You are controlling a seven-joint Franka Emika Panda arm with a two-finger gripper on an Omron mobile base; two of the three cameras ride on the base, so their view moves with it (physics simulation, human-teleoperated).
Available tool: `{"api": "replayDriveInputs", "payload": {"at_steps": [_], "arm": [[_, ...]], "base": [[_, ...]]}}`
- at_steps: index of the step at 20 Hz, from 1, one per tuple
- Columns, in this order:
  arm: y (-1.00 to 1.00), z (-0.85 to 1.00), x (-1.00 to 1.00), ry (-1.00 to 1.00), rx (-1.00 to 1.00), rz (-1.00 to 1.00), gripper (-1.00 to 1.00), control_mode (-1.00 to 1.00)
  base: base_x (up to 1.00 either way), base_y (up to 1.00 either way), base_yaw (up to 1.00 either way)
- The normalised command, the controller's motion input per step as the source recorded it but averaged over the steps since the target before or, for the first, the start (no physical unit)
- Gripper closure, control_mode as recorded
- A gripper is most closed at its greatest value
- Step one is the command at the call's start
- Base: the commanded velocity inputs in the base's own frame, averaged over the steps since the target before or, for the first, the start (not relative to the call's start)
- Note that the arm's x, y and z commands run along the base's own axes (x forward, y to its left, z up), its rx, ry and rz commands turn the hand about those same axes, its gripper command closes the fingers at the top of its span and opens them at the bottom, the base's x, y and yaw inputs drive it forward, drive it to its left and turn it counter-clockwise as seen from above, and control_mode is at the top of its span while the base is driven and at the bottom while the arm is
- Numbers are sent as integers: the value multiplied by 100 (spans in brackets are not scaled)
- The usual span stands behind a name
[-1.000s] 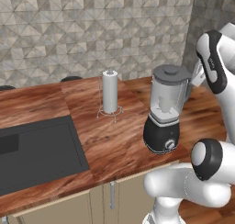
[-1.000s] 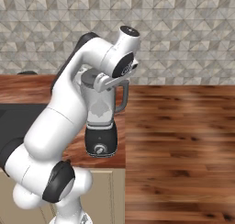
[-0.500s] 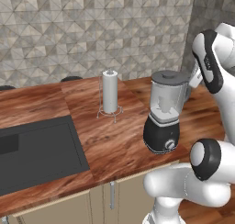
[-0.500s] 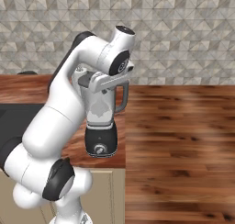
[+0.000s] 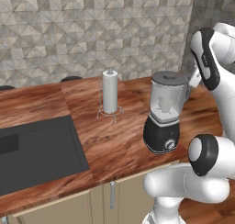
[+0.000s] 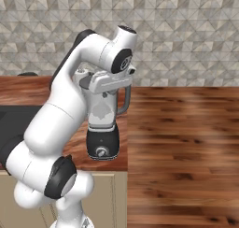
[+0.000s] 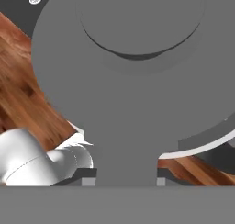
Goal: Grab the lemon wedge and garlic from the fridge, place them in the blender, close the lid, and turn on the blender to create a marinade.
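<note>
The hand (image 7: pixel 120 182) sits right over the lid (image 7: pixel 137 67), its dark tips either side of the short tab, so it seems to pinch the tab. The lid looks light, stiff and smooth, a thing to take by that tab or by the raised centre. It lies on the jar of the blender (image 5: pixel 164 117), which stands on the worktop (image 5: pixel 105 140). The left base view gives the roll (image 5: pixel 109 92) and the knob; the right base view gives the jar handle.
</note>
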Motion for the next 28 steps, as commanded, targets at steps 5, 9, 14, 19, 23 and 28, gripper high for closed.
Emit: {"api": "replayDriveInputs", "payload": {"at_steps": [5, 9, 14, 19, 23, 28], "arm": [[1, -23, 0, 0, -1, 0, 100, -100], [3, -14, -1, 0, -1, 0, -100, -100], [0, 0, -11, -4, 0, 0, -100, -100], [0, 0, -25, -14, 0, 0, -100, -100], [0, 0, -24, -19, 0, 0, -100, -100], [-12, -7, -26, -18, 0, 0, -100, -100]], "base": [[0, 0, 0], [0, 0, 0], [0, 0, 0], [0, 0, 0], [0, 0, 0], [0, 0, 0]]}}
